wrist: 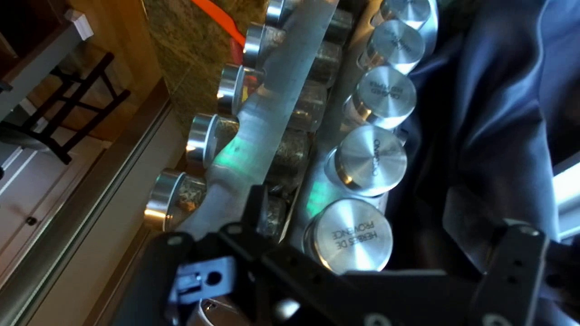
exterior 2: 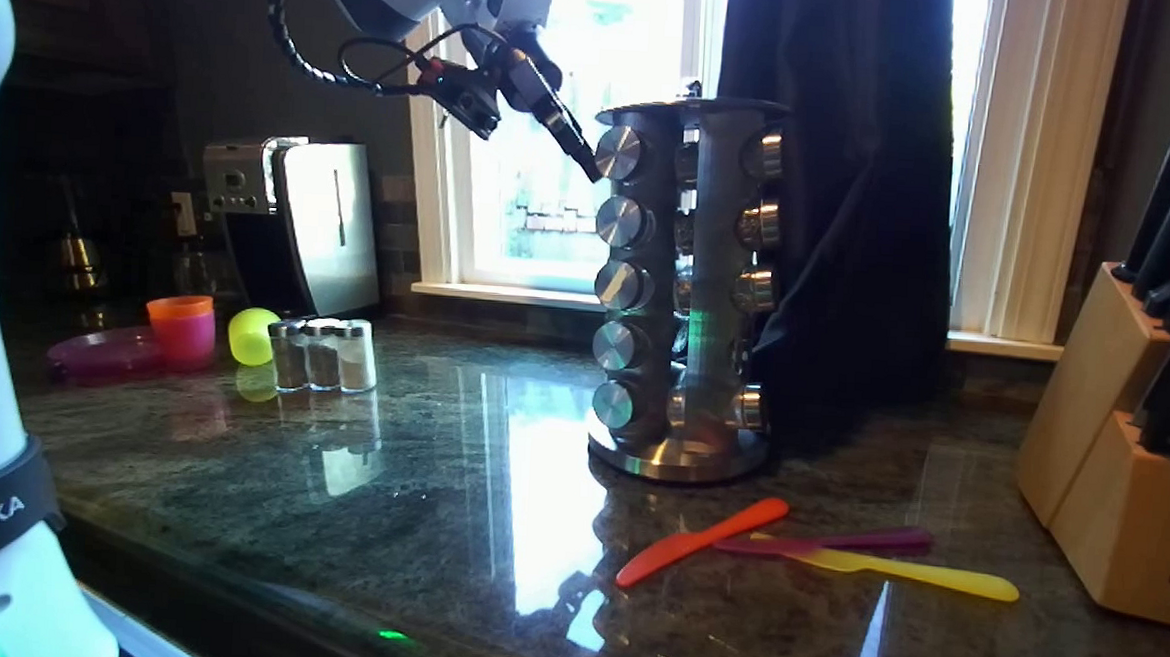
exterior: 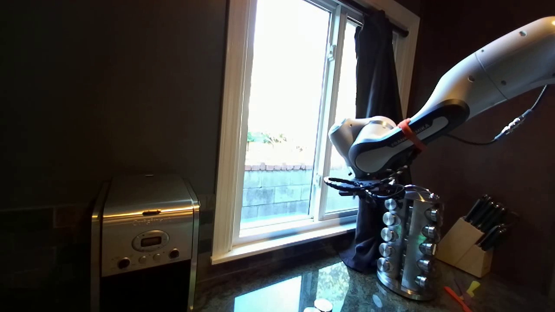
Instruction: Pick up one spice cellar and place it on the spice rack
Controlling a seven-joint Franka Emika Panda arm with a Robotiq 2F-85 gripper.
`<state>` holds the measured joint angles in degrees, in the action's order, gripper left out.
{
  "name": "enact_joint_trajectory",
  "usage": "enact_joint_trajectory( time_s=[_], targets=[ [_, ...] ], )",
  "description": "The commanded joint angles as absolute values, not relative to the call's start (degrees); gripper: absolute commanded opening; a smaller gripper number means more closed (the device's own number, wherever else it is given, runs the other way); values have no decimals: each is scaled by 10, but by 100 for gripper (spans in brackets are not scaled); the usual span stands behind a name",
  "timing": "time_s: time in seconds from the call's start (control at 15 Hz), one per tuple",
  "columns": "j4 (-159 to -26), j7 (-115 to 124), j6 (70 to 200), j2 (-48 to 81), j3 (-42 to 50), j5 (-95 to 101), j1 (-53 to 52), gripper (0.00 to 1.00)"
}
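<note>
Wrist view: gripper [wrist: 358, 208] spread, jar lid [wrist: 353, 235] between its jaws
Rack [exterior 2: 718, 265]: upright on counter [exterior 2: 198, 458]
Loose jars [exterior 2: 322, 360]: three, together

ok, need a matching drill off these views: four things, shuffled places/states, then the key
1. Spice rack
2. Three jars
3. Knife block
4. End effector

A. Open, near the Herbes de Provence lid
B. Wooden, dark handles sticking out
C. Side by side on the countertop, apart from the rack
D. Silvery and upright, shiny jar lids stacked in columns

Pairs: 1-D, 2-C, 3-B, 4-A
</note>
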<state>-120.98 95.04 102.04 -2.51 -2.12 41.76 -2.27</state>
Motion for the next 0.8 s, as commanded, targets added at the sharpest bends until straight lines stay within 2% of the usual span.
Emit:
enact_joint_trajectory(
  time_s=[0.0,0.27,0.73],
  targets=[
    [-1231,905,1039,-67,-29,369,-28,100],
    [-1264,805,1065,-129,-36,381,-32,100],
    [-1369,605,1212,-261,-9,321,-26,100]
  ],
)
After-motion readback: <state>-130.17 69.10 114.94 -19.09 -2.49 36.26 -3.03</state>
